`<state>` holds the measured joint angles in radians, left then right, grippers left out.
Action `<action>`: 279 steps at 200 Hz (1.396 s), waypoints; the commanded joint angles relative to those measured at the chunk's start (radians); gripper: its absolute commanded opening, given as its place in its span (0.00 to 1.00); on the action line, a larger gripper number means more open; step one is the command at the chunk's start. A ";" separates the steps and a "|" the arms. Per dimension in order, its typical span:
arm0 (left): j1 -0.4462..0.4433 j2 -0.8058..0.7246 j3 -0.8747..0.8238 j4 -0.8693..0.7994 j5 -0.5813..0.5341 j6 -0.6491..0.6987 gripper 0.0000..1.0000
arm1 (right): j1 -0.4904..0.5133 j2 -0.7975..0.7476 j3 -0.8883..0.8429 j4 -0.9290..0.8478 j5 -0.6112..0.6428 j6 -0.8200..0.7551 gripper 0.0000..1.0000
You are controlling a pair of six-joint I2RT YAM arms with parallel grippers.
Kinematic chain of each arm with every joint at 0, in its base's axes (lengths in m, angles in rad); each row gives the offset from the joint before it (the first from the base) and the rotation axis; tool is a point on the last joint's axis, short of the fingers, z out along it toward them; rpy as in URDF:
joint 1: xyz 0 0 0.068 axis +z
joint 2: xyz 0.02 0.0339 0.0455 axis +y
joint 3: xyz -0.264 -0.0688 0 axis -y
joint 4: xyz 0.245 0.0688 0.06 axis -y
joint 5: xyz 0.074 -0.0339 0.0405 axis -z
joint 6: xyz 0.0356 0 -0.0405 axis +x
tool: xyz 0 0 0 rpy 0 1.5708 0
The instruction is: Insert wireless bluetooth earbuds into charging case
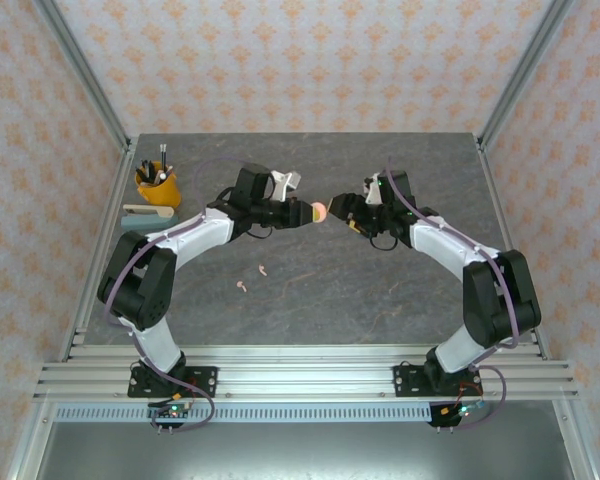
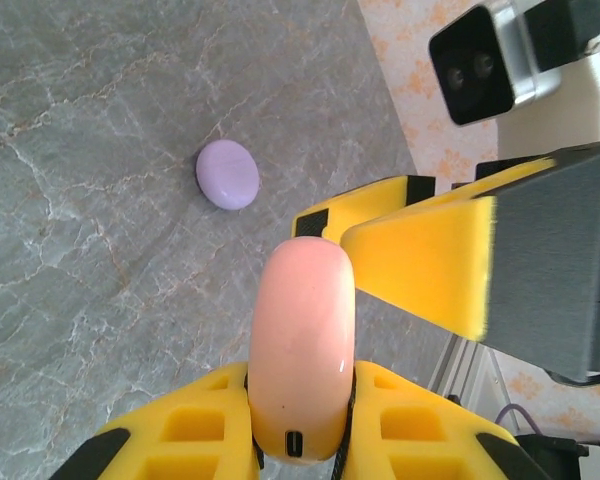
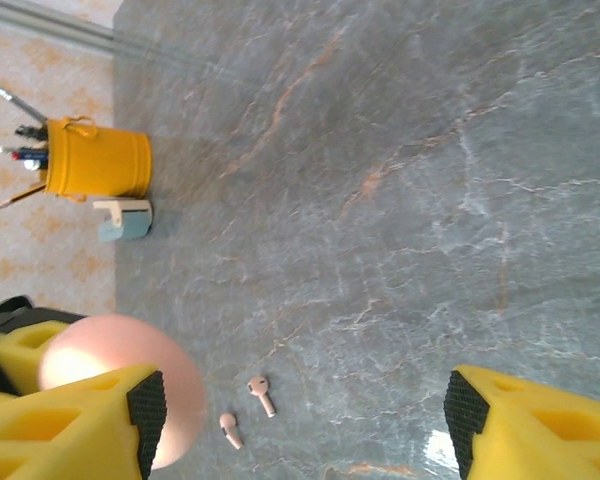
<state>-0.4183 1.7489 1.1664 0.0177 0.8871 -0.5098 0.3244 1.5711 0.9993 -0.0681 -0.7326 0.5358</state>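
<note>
Veined grey tabletop [image 1: 380, 290], glossy rounded pink case [image 2: 302, 350]

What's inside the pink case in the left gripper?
Cannot be seen: the pink case, clamped in the left gripper, looks closed. Two pink earbuds lie loose on the table.

At the centre of my top view, my left gripper [image 1: 311, 212] holds the charging case [image 1: 321, 211] above the table [image 1: 400, 300], with the right gripper [image 1: 340, 208] just to its right. One earbud [image 1: 263, 269] lies below and left of centre, a second earbud [image 1: 242, 286] beside it. A pen pot [image 1: 157, 186] stands upper left.
</note>
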 commanded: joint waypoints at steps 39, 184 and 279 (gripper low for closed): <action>0.000 -0.005 0.052 -0.065 0.023 0.039 0.13 | 0.005 -0.039 -0.024 0.081 -0.113 -0.040 0.73; 0.000 -0.044 0.062 -0.079 0.031 0.037 0.11 | -0.040 0.101 -0.046 0.079 0.011 0.002 0.63; 0.001 -0.040 0.060 -0.028 0.062 0.002 0.11 | -0.045 -0.075 -0.082 0.171 -0.226 0.014 0.53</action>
<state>-0.4171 1.7393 1.2121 -0.0635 0.9123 -0.4969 0.2798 1.5124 0.9138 0.0399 -0.8635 0.5411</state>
